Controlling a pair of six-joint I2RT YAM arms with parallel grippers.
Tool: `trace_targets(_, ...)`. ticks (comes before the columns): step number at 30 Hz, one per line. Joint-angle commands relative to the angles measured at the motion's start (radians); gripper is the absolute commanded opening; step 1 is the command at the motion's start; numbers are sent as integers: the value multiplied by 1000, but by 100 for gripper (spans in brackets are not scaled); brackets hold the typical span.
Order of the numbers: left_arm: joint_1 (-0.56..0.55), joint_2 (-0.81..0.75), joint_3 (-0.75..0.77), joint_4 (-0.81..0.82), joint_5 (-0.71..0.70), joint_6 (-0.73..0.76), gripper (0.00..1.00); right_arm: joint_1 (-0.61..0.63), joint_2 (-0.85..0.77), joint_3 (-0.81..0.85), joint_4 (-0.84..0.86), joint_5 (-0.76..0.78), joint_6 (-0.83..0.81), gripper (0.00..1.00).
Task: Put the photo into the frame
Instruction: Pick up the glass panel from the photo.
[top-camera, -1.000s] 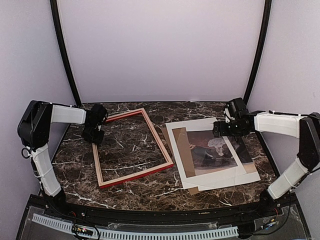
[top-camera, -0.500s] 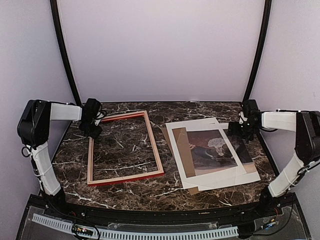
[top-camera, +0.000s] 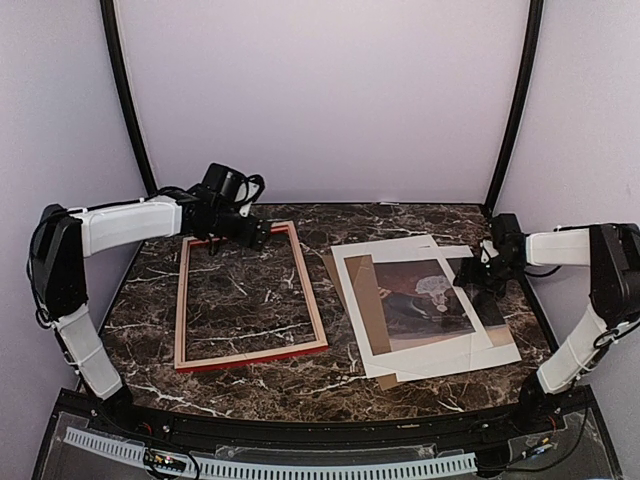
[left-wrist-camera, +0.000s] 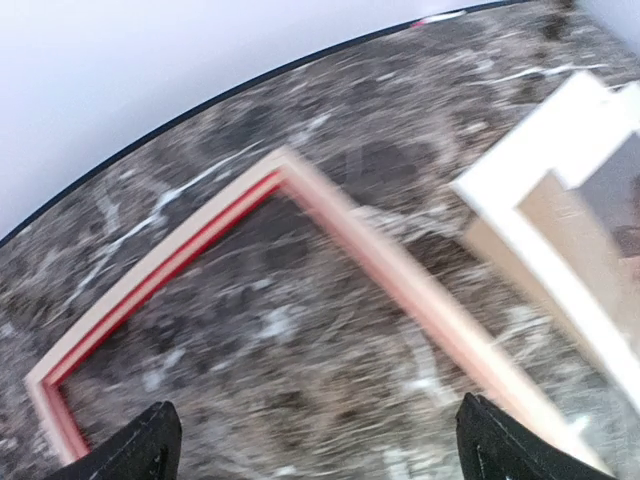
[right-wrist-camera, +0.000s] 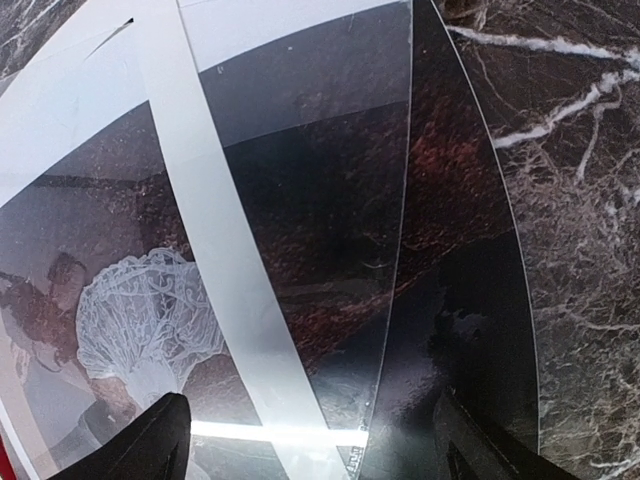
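Lying photo (top-camera: 425, 300): face up on the right half of the table (top-camera: 270, 395), outside the frame, with a clear sheet (right-wrist-camera: 460, 330) over its right part.
Frame (top-camera: 181, 300): flat on the left half, pale side up, marble showing through its opening.
Brown board (top-camera: 362, 300): a strip along the photo's left side.
Left gripper (top-camera: 262, 236): above the frame's far rail, fingers spread wide, holding nothing.
Right gripper (top-camera: 480, 272): low over the photo's right edge, fingers apart, nothing between them.

Left arm (top-camera: 130, 222) outstretched, left claw (left-wrist-camera: 318, 455) wide apart; right arm (top-camera: 560, 245) low, right claw (right-wrist-camera: 315, 445) likewise agape.
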Motion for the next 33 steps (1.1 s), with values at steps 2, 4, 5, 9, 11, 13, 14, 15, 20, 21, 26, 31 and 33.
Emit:
trace_targets(2, -155, 80, 112, 95, 273, -247, 98, -16, 30, -36, 47, -89, 24, 82)
trace_targets(4, -192, 129, 144, 121, 325, -338, 96, -20, 29, -49, 54, -103, 25, 81)
trace_targets(5, -211, 163, 152, 138, 339, -355, 96, -25, 28, -54, 55, -108, 27, 81)
trace_targets(9, -254, 261, 212, 165, 411, -449, 94, -45, 15, -82, 74, -140, 43, 81)
trace_targets(11, -265, 313, 242, 168, 432, -483, 93, -50, 14, -101, 97, -168, 59, 81)
trace_targets(13, -271, 358, 272, 165, 452, -515, 93, -52, 16, -118, 121, -204, 73, 80)
trace_targets(14, -273, 370, 290, 160, 471, -533, 92, -52, 18, -126, 131, -219, 82, 80)
trace_targets(15, -275, 392, 297, 160, 478, -541, 92, -52, 17, -135, 144, -238, 91, 79)
trace_targets(20, -288, 445, 318, 152, 496, -576, 89, -52, 26, -154, 177, -282, 116, 76)
trace_targets(21, -290, 451, 327, 147, 497, -581, 87, -52, 25, -154, 181, -288, 120, 75)
trace_targets(26, -294, 503, 345, 98, 498, -637, 83, -88, 21, -152, 188, -310, 126, 73)
trace_targets(31, -296, 529, 345, 75, 504, -687, 79, -107, 15, -166, 222, -369, 141, 71)
trace_targets(33, -296, 534, 344, 75, 504, -694, 78, -114, 17, -170, 235, -395, 138, 68)
